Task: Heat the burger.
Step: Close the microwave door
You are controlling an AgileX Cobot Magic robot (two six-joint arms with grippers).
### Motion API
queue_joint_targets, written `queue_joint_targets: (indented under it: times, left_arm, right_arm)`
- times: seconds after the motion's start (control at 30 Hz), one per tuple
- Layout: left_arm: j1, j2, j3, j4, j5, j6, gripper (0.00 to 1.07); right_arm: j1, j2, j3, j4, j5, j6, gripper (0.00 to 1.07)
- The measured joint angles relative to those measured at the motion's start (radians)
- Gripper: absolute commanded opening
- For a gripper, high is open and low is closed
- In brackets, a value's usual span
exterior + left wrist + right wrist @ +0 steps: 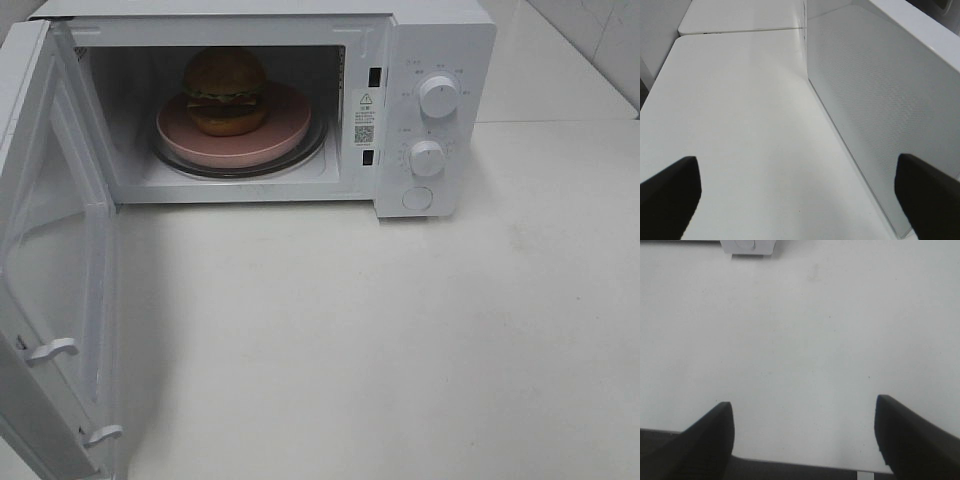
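The burger (225, 90), golden bun with lettuce and a dark patty, sits on a pink plate (285, 135) inside the white microwave (440, 40). The microwave door (55, 250) is swung wide open to the left. Neither arm appears in the exterior high view. My left gripper (800, 195) is open, nothing between its black fingers (670, 192), hovering over the white table beside the outer face of the door (880, 100). My right gripper (802, 430) is open and empty above bare table, with the microwave's front corner (747, 246) far ahead.
Two white knobs (438, 95) and a round button (417, 198) sit on the microwave's right panel. The door carries two white latch hooks (55, 348) on its edge. A glass turntable (310, 150) lies under the plate. A tiled wall (600, 30) stands at the right.
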Motion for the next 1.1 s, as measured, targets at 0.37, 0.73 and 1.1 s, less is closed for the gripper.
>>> queue_joint_targets:
  times: [0.37,0.73,1.1]
  left_arm:
    - [0.0,0.0,0.0,0.0,0.0,0.0,0.98]
    - [0.0,0.0,0.0,0.0,0.0,0.0,0.98]
    - [0.0,0.0,0.0,0.0,0.0,0.0,0.98]
  right_arm:
    - [-0.122,-0.188,0.008,0.089,-0.009,-0.118,0.75]
    - [-0.134,-0.188,0.008,0.091,-0.009,-0.123,0.75]
    - [-0.134,-0.188,0.008,0.091,-0.009,-0.123,0.75]
